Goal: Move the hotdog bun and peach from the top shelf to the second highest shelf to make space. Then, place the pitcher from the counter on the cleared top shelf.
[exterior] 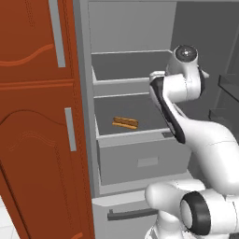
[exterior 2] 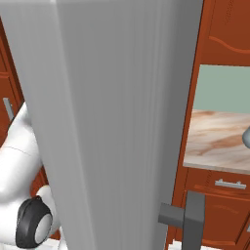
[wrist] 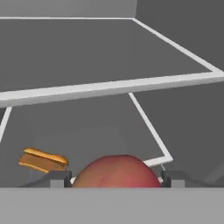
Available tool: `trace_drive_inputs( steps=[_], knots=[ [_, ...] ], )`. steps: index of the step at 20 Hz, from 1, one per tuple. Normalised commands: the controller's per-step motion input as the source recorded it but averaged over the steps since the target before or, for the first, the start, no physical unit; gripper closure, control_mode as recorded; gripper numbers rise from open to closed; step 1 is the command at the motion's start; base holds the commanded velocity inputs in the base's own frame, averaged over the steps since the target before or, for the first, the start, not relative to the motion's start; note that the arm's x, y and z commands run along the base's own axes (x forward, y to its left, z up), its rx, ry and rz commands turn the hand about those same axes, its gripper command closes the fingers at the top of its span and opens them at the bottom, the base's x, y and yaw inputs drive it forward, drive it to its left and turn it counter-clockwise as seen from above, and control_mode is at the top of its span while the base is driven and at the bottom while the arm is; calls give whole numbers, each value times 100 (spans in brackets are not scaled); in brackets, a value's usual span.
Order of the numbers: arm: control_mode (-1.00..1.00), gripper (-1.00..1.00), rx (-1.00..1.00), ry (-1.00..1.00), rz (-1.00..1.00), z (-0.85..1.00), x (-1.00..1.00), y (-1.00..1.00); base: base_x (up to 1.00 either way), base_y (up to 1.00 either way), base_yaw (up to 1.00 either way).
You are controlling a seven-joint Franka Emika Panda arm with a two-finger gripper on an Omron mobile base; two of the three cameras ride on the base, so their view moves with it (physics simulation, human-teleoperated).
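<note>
Peach point(wrist: 116, 171) sat closest to the hand camera, a red-orange dome filling the gap between the two dark fingertips point(wrist: 59, 178) of the tool point(wrist: 116, 177). Jaws stood wide, one on each side of the fruit and against it; judged clamped on the peach, the wide spread being simply the width of the fruit.

Landmark: hotdog bun point(exterior: 125, 123). It lay flat on the second shelf point(exterior: 119, 133) of the grey fridge, near that shelf's front lip, long axis roughly along the lip. Judged already relocated and left low and forward so space behind and beside it was free.

Top shelf point(exterior: 122, 80), directly above the bun, looked bare, consistent with clearing it for the pitcher.

In the hand view the peach was beside the bun and nearer the camera, with a pale shelf edge above both; judged still held at about top-shelf height, yet to be lowered for release next to it. Judged not yet touching the bun's shelf.

Pitcher point(exterior 2: 246, 138) was a blue-grey sliver on the desk point(exterior 2: 215, 141), well apart from the bun, not yet handled.
</note>
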Motion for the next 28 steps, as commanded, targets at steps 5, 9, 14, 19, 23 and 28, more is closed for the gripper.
trace_drive_inputs(
  steps=[5, 9, 14, 19, 23, 28],
  knots=[
    [-100, 100, -7, 0, 5, -94, -94, 38, 0, 0, 0],
    [-100, 100, -7, 2, 1, -75, -78, 35, 0, 0, 0],
    [-100, 100, -1, 2, 1, -56, -38, 8, 0, 0, 0],
    [-100, 100, 4, 0, 2, -18, 23, -4, 0, 0, 0],
    [-100, 100, 13, 0, 1, 0, 56, -26, 0, 0, 0],
    [-100, 100, 12, 0, 0, -11, 52, -30, 0, 0, 0]
  ],
)
